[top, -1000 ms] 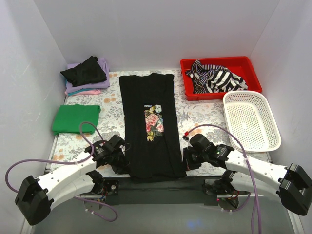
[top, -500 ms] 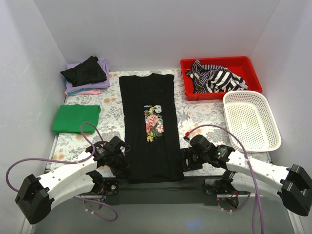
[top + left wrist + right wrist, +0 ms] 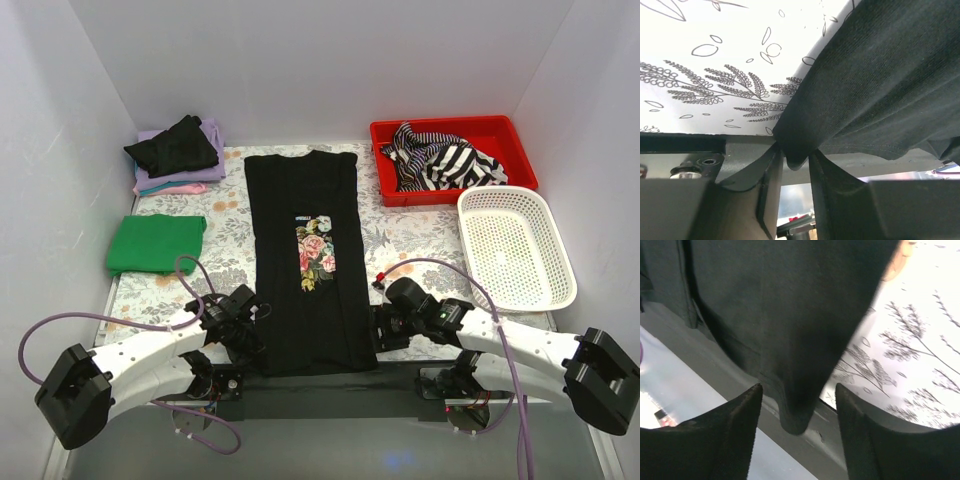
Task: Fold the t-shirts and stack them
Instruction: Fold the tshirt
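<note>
the black t-shirt lies flat down the middle of the table. it is folded into one long strip, with its neck end far from the arms and its bottom edge at the near edge of the table. its flower print faces up in the middle of the strip. the left gripper is at the near left corner of this shirt. in the left wrist view its two fingers are close together with the corner of the black cloth tucked between them, so it is pinching the shirt. the right gripper is at the near right corner. in the right wrist view its fingers are wide apart, and the shirt's edge hangs down in the gap and touches neither one. the flowery table cover shows beside the shirt on both sides. to the left lies a folded green t-shirt. behind that, in the far left corner, is a small pile: a lilac t-shirt and a pink t-shirt with a crumpled black shirt on top. at the far right a red bin holds a black-and-white striped t-shirt in a heap. just in front of the bin sits a white mesh basket, well apart from the long black shirt.
</note>
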Tool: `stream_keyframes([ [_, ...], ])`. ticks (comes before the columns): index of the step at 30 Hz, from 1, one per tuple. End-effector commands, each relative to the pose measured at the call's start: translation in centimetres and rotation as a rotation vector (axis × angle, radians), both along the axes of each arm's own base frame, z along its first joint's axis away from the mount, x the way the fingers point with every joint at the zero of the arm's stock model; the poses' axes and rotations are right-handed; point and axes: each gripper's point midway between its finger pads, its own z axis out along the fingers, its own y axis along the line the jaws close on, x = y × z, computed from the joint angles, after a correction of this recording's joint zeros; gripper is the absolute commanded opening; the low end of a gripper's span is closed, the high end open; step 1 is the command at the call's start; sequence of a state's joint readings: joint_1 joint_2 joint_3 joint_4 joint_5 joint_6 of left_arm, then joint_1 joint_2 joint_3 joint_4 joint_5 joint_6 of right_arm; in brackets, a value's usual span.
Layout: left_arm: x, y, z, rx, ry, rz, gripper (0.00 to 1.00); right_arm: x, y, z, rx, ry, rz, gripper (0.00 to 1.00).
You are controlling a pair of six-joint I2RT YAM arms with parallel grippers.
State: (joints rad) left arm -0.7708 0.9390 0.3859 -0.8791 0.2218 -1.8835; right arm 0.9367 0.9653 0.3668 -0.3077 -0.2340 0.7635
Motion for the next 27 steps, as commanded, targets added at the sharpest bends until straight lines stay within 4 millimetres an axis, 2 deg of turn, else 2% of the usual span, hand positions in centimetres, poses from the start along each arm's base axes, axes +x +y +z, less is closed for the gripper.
stream_keyframes([
  [1, -0.5, -0.3, -0.3, -0.022, 0.012, -0.005, 0.23, -0.6, 0.5, -0.8, 0.023, 0.039, 0.009, 0.62],
  [2, -0.4, -0.3, -0.4, -0.022, 0.01, -0.005, 0.2, -0.8, 0.5, -1.0, 0.027, 0.05, 0.011, 0.47],
  [3, -0.3, -0.5, -0.3, -0.028, 0.007, -0.005, 0.05, -0.9, 0.6, -1.1, 0.027, 0.057, 0.014, 0.39],
  [4, -0.1, -0.8, -0.3, -0.04, -0.002, -0.006, 0.0, -1.1, 0.5, -1.3, 0.023, 0.065, 0.014, 0.3],
  [5, -0.1, -1.1, -0.2, -0.055, 0.0, -0.01, 0.0, -1.1, 0.6, -1.3, 0.026, 0.07, 0.017, 0.17],
  [7, 0.3, -1.8, 0.0, -0.083, -0.016, -0.02, 0.0, -1.2, 0.8, -1.1, 0.032, 0.072, 0.027, 0.02],
  [9, 0.9, -2.1, 0.4, -0.085, -0.042, -0.023, 0.0, -0.8, 1.3, -0.3, 0.053, 0.038, 0.052, 0.01],
  [12, 3.0, -3.2, 3.0, -0.096, -0.122, -0.036, 0.0, 0.2, 2.4, 1.8, 0.103, -0.029, 0.068, 0.01],
  [15, 3.7, -2.9, 4.1, -0.058, -0.149, -0.055, 0.0, 0.9, 3.0, 3.4, 0.132, -0.08, 0.076, 0.01],
  [16, 4.3, -3.4, 5.0, -0.067, -0.162, -0.057, 0.0, 1.2, 3.4, 4.1, 0.141, -0.097, 0.081, 0.01],
  [19, 4.6, -3.7, 5.8, -0.069, -0.169, -0.064, 0.0, 1.8, 3.6, 4.8, 0.123, -0.122, 0.095, 0.01],
  [20, 4.8, -3.9, 6.1, -0.068, -0.172, -0.065, 0.0, 2.1, 3.9, 5.7, 0.127, -0.135, 0.097, 0.01],
  [25, 5.3, -3.6, 6.5, -0.029, -0.173, -0.068, 0.0, 4.2, 4.4, 7.2, 0.092, -0.222, 0.09, 0.01],
  [27, 6.0, -3.7, 6.8, -0.008, -0.196, -0.066, 0.0, 5.3, 4.7, 8.3, 0.079, -0.269, 0.088, 0.01],
])
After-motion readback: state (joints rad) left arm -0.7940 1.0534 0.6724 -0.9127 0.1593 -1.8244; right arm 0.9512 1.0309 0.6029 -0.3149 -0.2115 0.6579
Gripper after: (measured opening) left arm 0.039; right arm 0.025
